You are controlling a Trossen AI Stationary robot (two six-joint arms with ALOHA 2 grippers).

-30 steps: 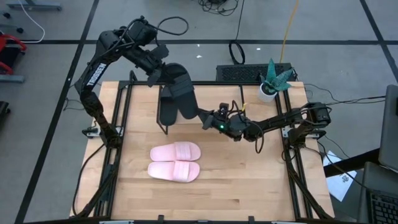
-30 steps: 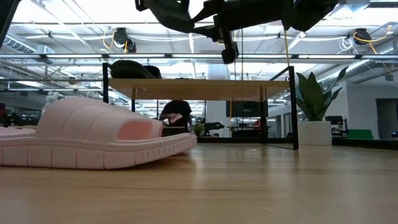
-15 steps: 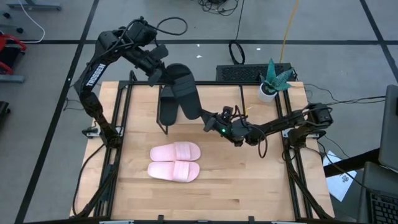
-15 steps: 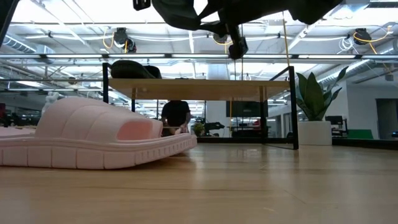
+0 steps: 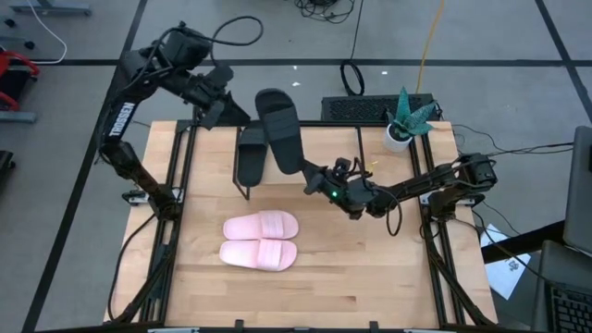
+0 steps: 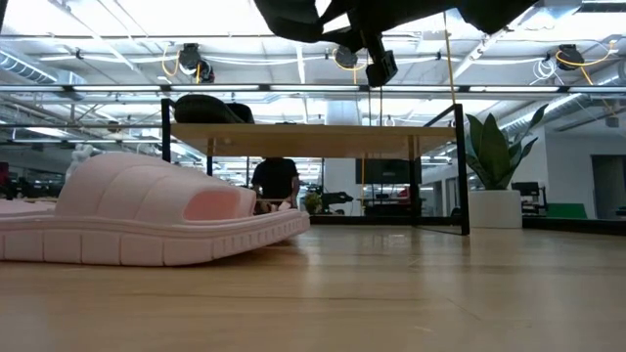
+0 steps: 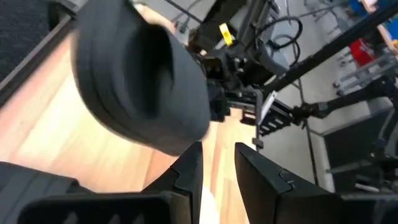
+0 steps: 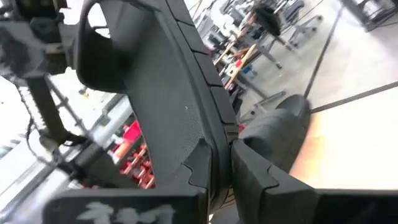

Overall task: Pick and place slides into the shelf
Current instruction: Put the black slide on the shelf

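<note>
Above shelf (image 5: 319, 139) — R gripper (image 5: 310, 174) w/ black slide (image 5: 280, 129)

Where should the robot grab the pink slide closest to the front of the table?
Probably by its wide strap, coming straight down from above. The front pink slide lies flat, sole down, and the strap arches up off the footbed, so one finger could slip under it. Its far side touches the other pink slide, so there's little room to pinch the sole edges.
</note>
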